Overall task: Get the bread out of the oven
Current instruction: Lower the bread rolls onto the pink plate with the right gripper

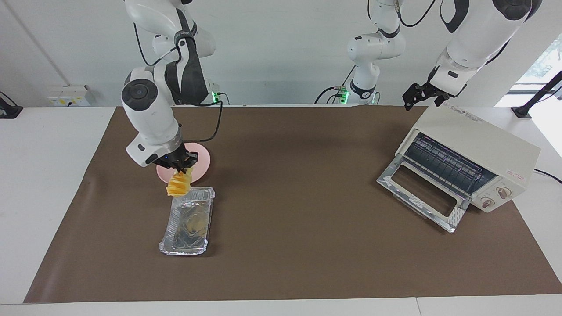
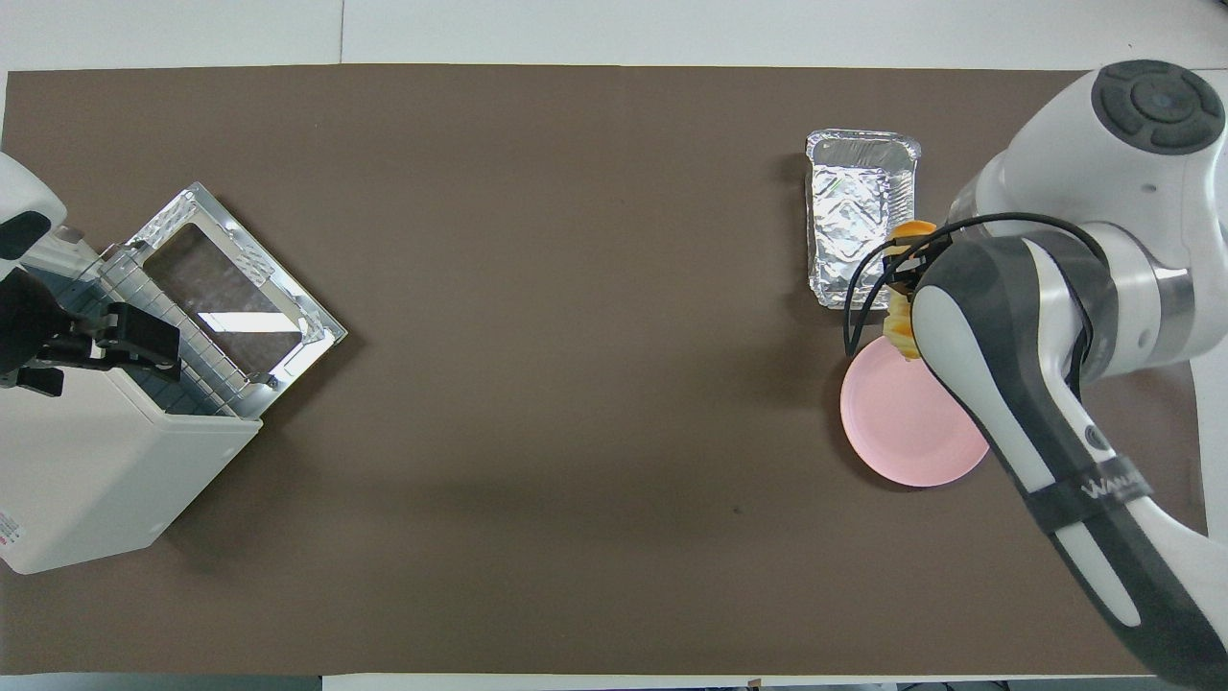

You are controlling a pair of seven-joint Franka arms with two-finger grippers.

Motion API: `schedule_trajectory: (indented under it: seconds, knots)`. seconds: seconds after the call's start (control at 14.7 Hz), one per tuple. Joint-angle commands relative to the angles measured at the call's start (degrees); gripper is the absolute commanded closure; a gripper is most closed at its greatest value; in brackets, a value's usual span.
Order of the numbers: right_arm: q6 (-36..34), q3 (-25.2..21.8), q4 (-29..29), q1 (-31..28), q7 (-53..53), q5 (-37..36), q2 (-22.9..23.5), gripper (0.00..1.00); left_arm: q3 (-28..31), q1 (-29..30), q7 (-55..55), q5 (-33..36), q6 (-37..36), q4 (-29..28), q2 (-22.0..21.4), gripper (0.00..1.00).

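Bread (image 1: 178, 184) hangs from right end effector (image 1: 182, 169); overhead mostly hides it.

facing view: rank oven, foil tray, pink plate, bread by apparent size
1. oven, largest by far.
2. foil tray.
3. pink plate, partly hidden by the right gripper, so unsure against the tray.
4. bread, smallest, held in the air.

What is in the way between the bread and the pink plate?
Nothing visible. The right end effector is shut on the bread, holding it in the air over where the pink plate and the foil tray meet. The plate's top is bare. The left end effector waits open over the oven.
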Motion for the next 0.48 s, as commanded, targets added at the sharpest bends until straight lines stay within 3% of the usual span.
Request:
schedule_trajectory:
  seconds: [0.0,0.2,0.41]
  knots:
    - [10.28,0.25,-20.58,-0.41,-1.15,1.01,-13.96,1.0,-0.26,0.81,0.12,-0.81,0.73,-1.04,-1.26,0.0]
    - [18.72,0.25,-32.02,-0.93,-2.99,1.1,-19.78,1.0,-0.26,0.81,0.21,-0.81,0.73,-1.04,-1.26,0.0]
    - [30.22,0.07,-41.69,-1.02,-4.13,1.1,-22.16,1.0,-0.26,0.81,0.21,-0.81,0.73,-1.04,-1.26,0.0]
